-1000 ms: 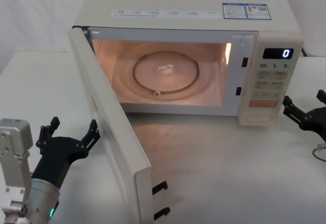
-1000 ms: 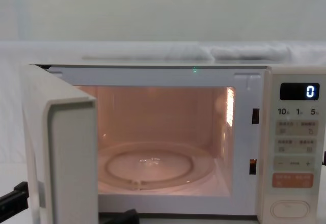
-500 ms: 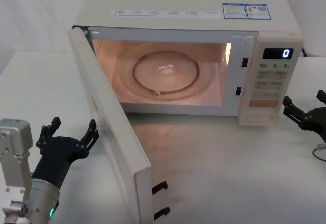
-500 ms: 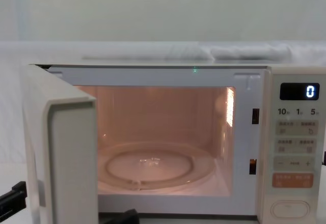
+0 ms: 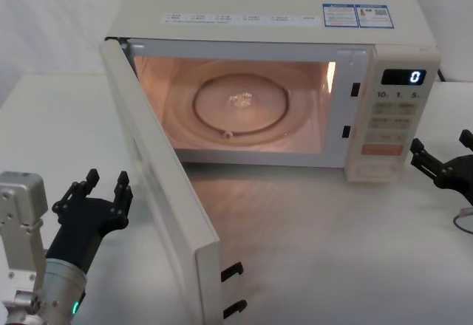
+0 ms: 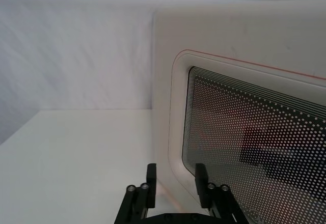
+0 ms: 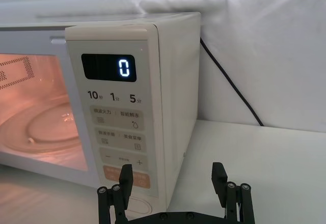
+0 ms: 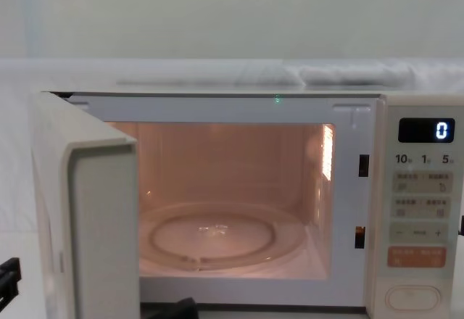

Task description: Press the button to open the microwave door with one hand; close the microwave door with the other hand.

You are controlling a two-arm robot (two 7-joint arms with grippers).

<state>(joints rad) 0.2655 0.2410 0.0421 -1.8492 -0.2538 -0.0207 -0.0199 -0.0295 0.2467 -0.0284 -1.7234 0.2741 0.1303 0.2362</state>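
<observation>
The microwave door (image 5: 159, 192) stands swung wide open toward me, its inner face turned to the lit cavity. My left gripper (image 5: 106, 179) hovers just outside the door's outer face, open with a narrow gap and nothing between its fingers. In the left wrist view this gripper (image 6: 175, 175) points at the lower corner of the door's dotted window (image 6: 254, 147). The oval button (image 5: 377, 168) sits at the bottom of the control panel. My right gripper (image 5: 440, 145) waits open to the right of the panel, apart from it. From the right wrist it (image 7: 172, 175) faces the microwave's right side and the table beside it.
A glass turntable (image 5: 240, 103) lies inside the lit cavity. The display (image 5: 403, 77) reads 0. A black cable (image 7: 229, 81) runs down behind the microwave's right side, and a cable loop (image 5: 464, 221) lies on the white table near my right gripper.
My left gripper's fingers have drawn closer together, but it has stayed in place. Door and right gripper have not moved.
</observation>
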